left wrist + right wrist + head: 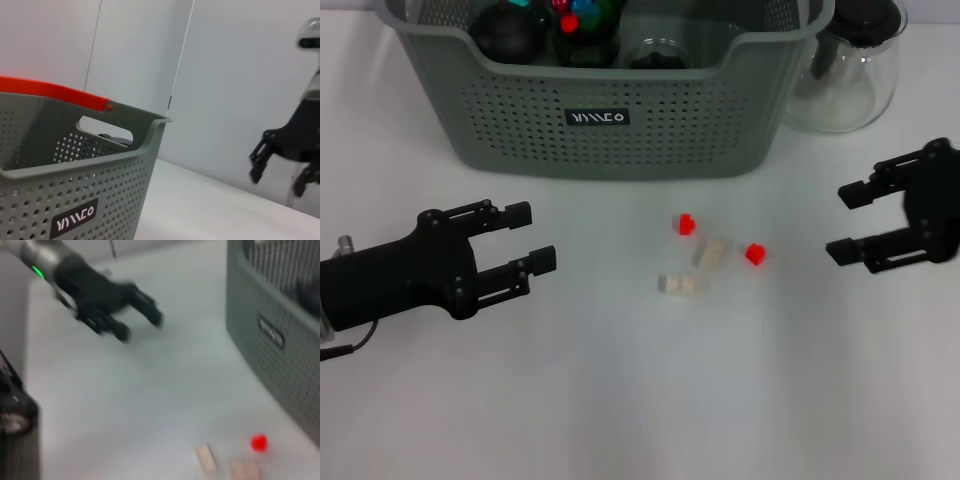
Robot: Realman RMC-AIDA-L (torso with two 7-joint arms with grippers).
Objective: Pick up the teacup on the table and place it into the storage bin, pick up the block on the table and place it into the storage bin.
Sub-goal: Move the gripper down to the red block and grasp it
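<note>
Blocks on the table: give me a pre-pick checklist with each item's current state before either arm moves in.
1. Blocks within view: ok. Two red blocks and two pale blocks lie on the table in front of the storage bin.
2. Left gripper free: ok, jaws open, nothing held, left of the blocks.
3. Right gripper free: ok, jaws open, nothing held, right of the blocks.
4. Blocks separated enough to grasp: ok for the red ones; the pale ones lie close together.
5. Bin has room: cannot tell; dark items already fill some of the visible part.
6. Teacup on the table: cannot tell; none visible there.
</note>
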